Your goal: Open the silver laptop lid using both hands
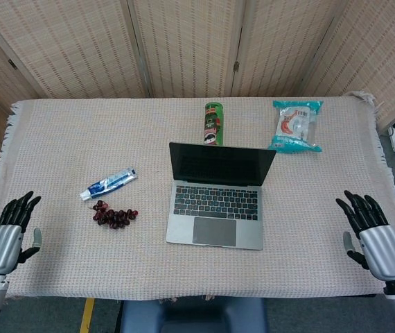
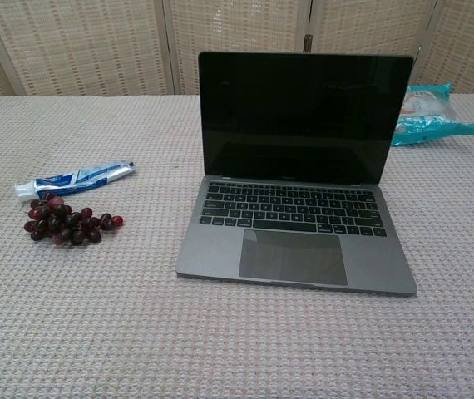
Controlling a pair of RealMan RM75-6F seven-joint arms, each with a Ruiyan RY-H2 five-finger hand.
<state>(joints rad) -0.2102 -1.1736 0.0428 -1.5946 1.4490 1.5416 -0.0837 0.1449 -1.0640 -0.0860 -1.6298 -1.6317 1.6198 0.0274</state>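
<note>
The silver laptop [image 1: 218,201] [image 2: 299,187] stands in the middle of the table with its lid upright, dark screen and keyboard showing. My left hand [image 1: 5,236] hovers at the table's left front corner, fingers spread, holding nothing. Far from the laptop, my right hand [image 1: 374,237] is at the right front corner, fingers apart and empty. Neither hand shows in the chest view.
A bunch of dark grapes [image 1: 114,216] [image 2: 64,224] and a toothpaste tube [image 1: 109,184] [image 2: 75,178] lie left of the laptop. A green can [image 1: 214,124] lies behind it. A teal snack bag [image 1: 296,125] [image 2: 431,115] lies at the back right. A woven cloth [image 1: 59,139] covers the table.
</note>
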